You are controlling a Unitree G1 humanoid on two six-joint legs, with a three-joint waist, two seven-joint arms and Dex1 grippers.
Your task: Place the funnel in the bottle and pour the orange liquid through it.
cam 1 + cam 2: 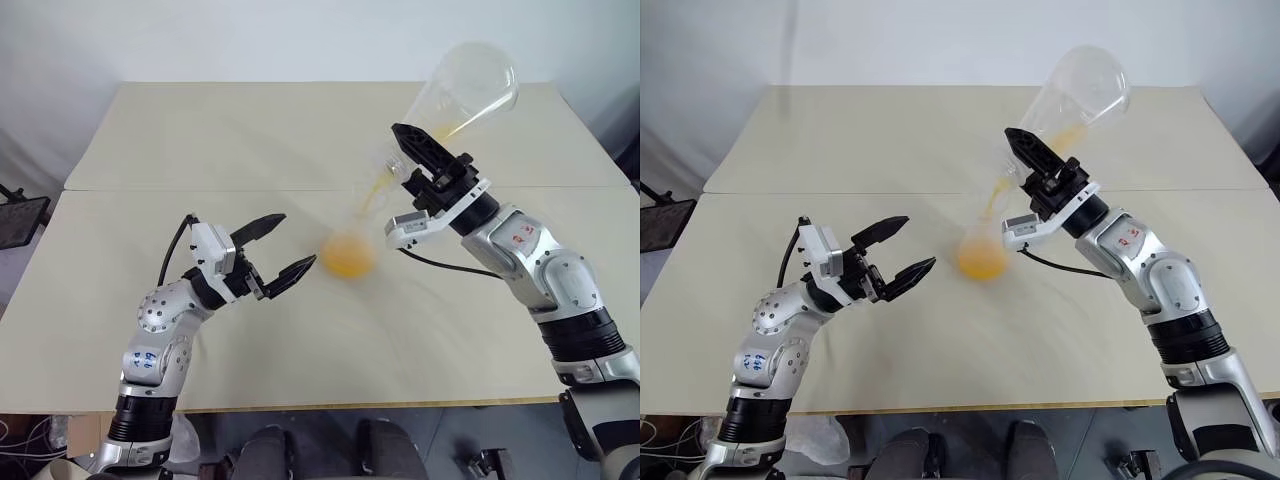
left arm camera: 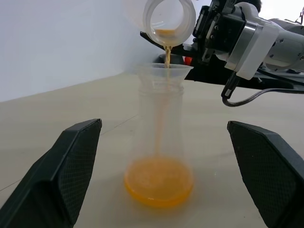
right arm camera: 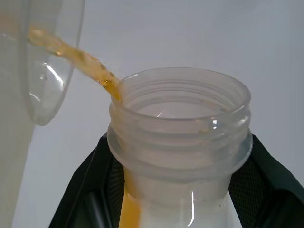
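The bottle stands upright on the table with the clear funnel seated in its neck. Orange liquid pools in its round base. My right gripper is shut on the neck of a large clear flask, tipped mouth-down over the funnel. A thin orange stream runs from the flask's mouth into the funnel, and a little orange remains inside the flask. My left gripper stands open just left of the bottle, its fingers stopping short of it and apart from the glass.
Two pale tables meet at a seam running across the middle. A black object sits beyond the left table edge. A white wall rises behind the far edge.
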